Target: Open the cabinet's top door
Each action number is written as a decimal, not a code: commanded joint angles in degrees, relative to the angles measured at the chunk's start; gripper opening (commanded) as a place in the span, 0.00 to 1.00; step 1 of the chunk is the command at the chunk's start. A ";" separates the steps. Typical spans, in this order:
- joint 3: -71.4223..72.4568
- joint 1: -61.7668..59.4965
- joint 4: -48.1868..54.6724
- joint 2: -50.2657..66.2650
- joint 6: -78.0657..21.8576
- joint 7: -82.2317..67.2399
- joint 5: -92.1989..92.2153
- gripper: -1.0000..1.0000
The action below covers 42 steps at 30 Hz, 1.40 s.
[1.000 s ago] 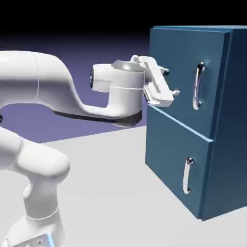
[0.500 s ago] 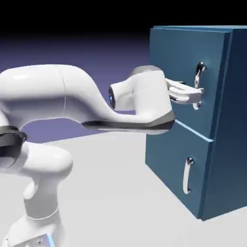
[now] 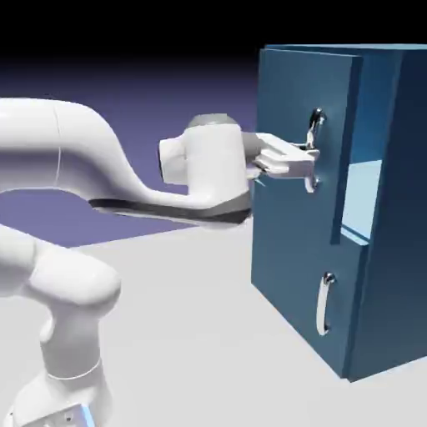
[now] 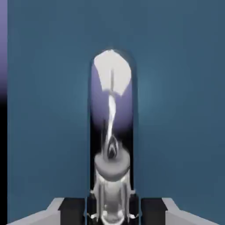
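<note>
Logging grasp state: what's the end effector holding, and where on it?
The top door's handle, gripped partway along the bar, between its two end mounts.

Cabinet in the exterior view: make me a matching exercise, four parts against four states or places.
1. Top door
2. Lower door
3. Upper handle
4. Gripper

A. closed on a silver bar
B. swung partly open
C. between the gripper's fingers
D. shut, below the other door

Pairs: 1-B, 2-D, 3-C, 4-A
</note>
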 commanded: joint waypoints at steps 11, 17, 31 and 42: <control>21.79 -14.45 -14.64 -12.61 -10.99 -10.85 26.66 0.00; 32.73 -15.78 -19.11 -19.07 -18.50 -16.33 41.61 0.00; 61.41 -11.66 -17.94 -22.01 -42.83 -21.30 73.59 0.00; 84.25 -19.00 -3.09 -12.04 -64.27 -19.51 92.80 0.00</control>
